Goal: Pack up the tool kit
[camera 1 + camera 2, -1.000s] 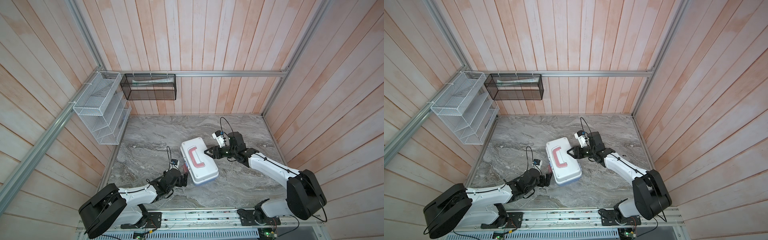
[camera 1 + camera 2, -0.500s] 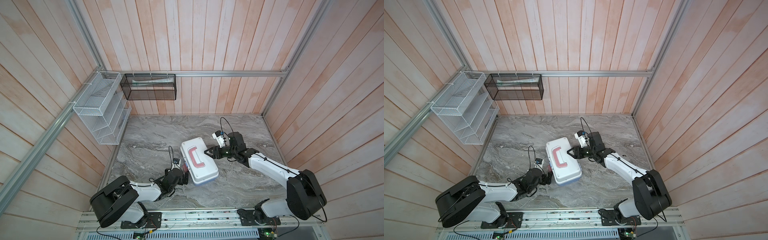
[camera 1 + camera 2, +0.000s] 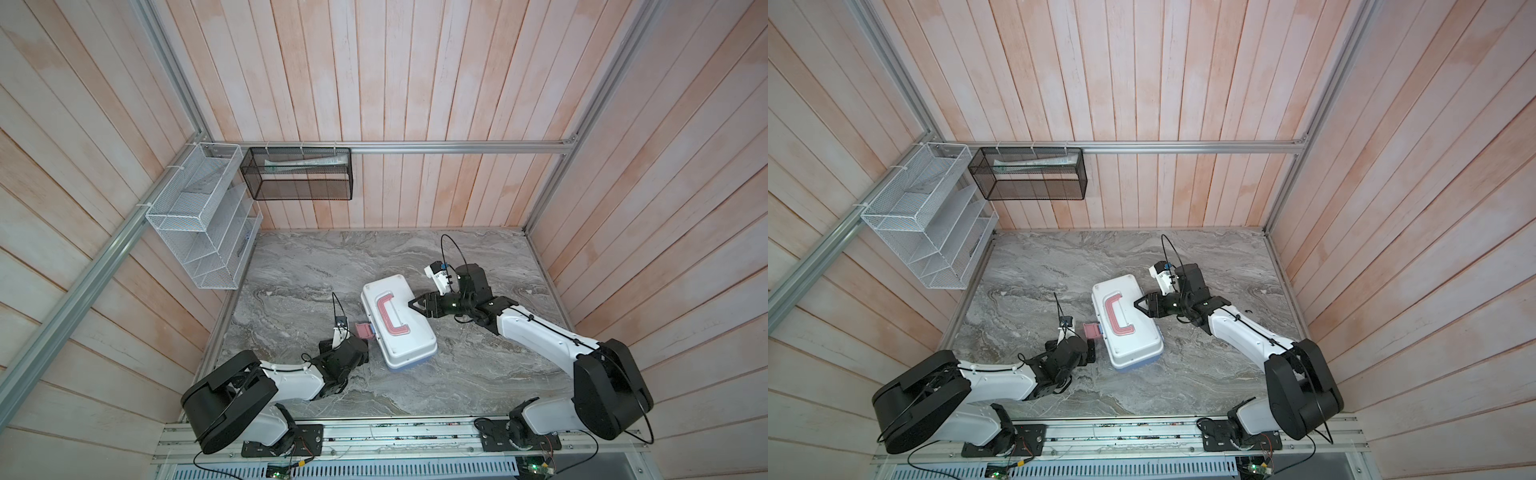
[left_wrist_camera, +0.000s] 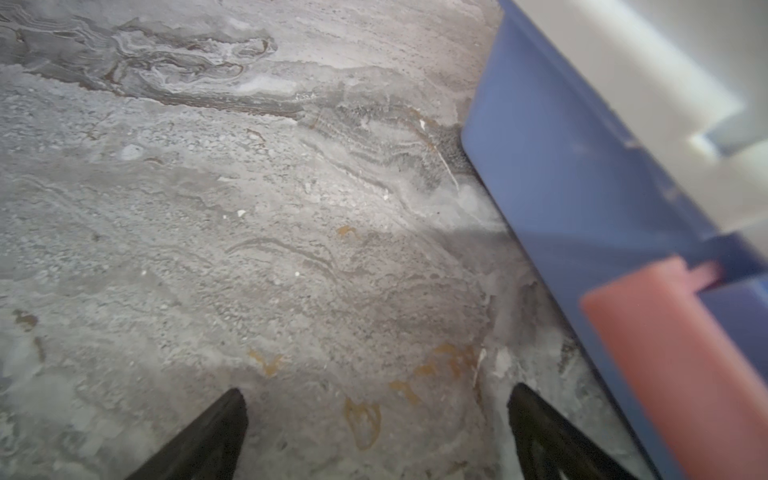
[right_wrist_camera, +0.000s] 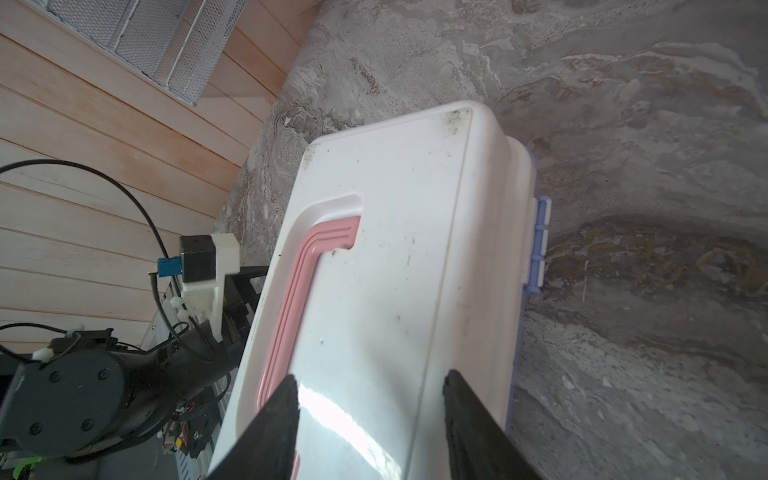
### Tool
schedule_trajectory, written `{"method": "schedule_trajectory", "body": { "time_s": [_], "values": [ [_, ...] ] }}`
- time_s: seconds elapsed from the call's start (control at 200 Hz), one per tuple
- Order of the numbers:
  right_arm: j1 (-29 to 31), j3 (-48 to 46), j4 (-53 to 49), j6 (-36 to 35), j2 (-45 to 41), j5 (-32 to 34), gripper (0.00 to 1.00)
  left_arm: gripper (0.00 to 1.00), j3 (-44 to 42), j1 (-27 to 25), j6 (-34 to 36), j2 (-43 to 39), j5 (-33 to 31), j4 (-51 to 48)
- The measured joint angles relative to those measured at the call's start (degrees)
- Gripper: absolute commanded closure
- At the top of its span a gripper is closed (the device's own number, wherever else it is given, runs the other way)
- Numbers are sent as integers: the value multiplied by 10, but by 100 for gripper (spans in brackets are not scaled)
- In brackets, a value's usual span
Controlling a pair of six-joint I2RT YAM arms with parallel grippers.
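A grey marble-look table (image 3: 311, 266) boxed in by wood-plank walls (image 3: 415, 83) is seen from above. The tool kit (image 3: 413, 348), a rectangular case, is set near the table's ctr at an angle to the table edges. Its white lid (image 5: 395, 166) is down on the light blue base (image 4: 582, 166). A pink C-shaped handle (image 5: 332, 232) is laid flat in a recess in the lid. A pink latch (image 3: 363, 331) is seen sticking out from the long side nearest the left gripper (image 4: 378, 388), not folded against the case. On the opposite long side a pale lilac hinge (image 5: 540, 245) is shown in the right wrist view.

The left gripper is held low over bare table just beside the blue base. Its fingers are spread wide w/ nothing btwn them. The latch appears close by, blurred, apart from both fingers.

The right gripper (image 5: 370, 374) is placed over the lid, btwn the handle and the hinge-side edge. Its jaws are partly spread w/ only flat lid behind them, and nothing is pinched. Whether its tips touch the lid cannot be told.

A white mesh basket (image 3: 195, 232) is hung on the left-hand wall. A black mesh basket (image 3: 297, 178) is hung from the back rail (image 3: 457, 146). Both are well apart from the kit.
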Motion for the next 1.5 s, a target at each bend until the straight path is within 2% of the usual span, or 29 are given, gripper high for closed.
{"method": "schedule_trajectory", "body": {
  "time_s": [0.14, 0.195, 0.405, 0.585, 0.82, 1.235, 1.36, 1.501],
  "values": [
    [-1, -7, 6, 0, -2, 0, 46, 0, 5, 0, -4, -38, -3, -33],
    [-1, -9, 9, 0, -2, 1, 46, 3, 5, 3, -3, -61, 3, -31],
    [-2, -22, 15, 0, -2, 1, 46, 15, 5, 67, -10, -93, 104, 25],
    [-3, -37, 29, 0, -2, -1, 46, 20, 6, 70, -40, -85, 175, 49],
    [1, -75, 62, 15, -8, 9, 46, 27, -32, 74, -115, -87, 225, 109],
    [7, -103, 77, 25, -34, 16, 46, 38, -75, 74, -162, -129, 262, 208],
    [7, -103, 77, 25, -33, 16, 47, 50, -83, 74, -174, -130, 270, 237],
    [7, -103, 78, 25, -33, 16, 47, 51, -90, 74, -179, -129, 277, 255]
  ]
}}
